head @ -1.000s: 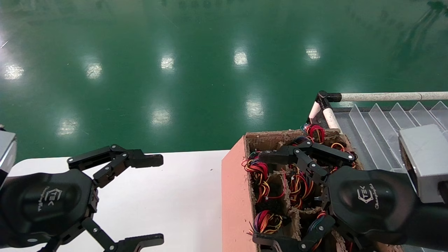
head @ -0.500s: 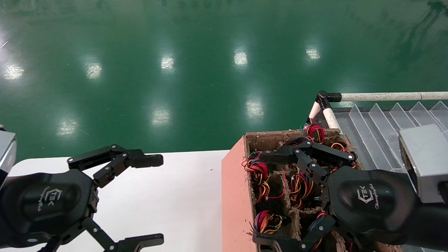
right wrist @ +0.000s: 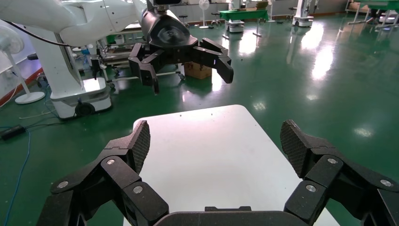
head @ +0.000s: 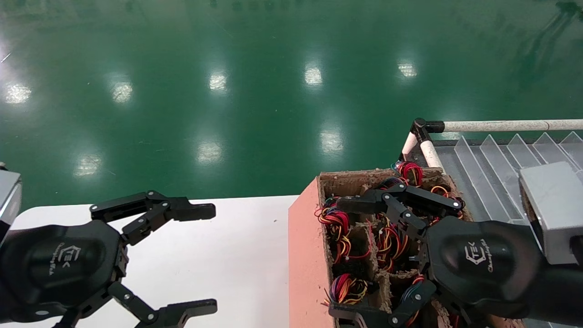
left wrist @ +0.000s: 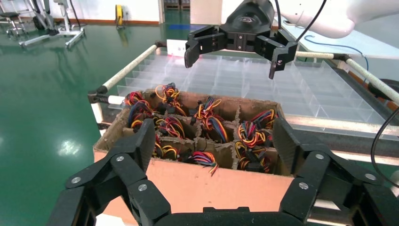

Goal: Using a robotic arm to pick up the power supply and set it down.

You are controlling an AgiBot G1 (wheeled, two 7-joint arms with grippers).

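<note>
The power supply is hidden: only coils of red, yellow, orange and black wires (head: 334, 221) show in the compartments of the salmon cardboard box (head: 303, 255). My right gripper (head: 337, 258) hangs open above the box's near compartments, holding nothing. In its own wrist view the right gripper (right wrist: 214, 141) looks out over the white table (right wrist: 211, 103). My left gripper (head: 213, 259) is open over the white table (head: 246, 237), left of the box. From the left wrist view, the left gripper (left wrist: 214, 141) faces the cardboard box (left wrist: 211, 183) and its wires (left wrist: 211, 125).
A clear plastic divided tray (head: 492, 168) with a white pipe rail (head: 510, 125) lies behind and right of the box. A plain grey block (head: 553, 209) sits at my right wrist. Green floor surrounds the table.
The left gripper's fingers have drawn slightly closer together. The right arm and the box have not moved.
</note>
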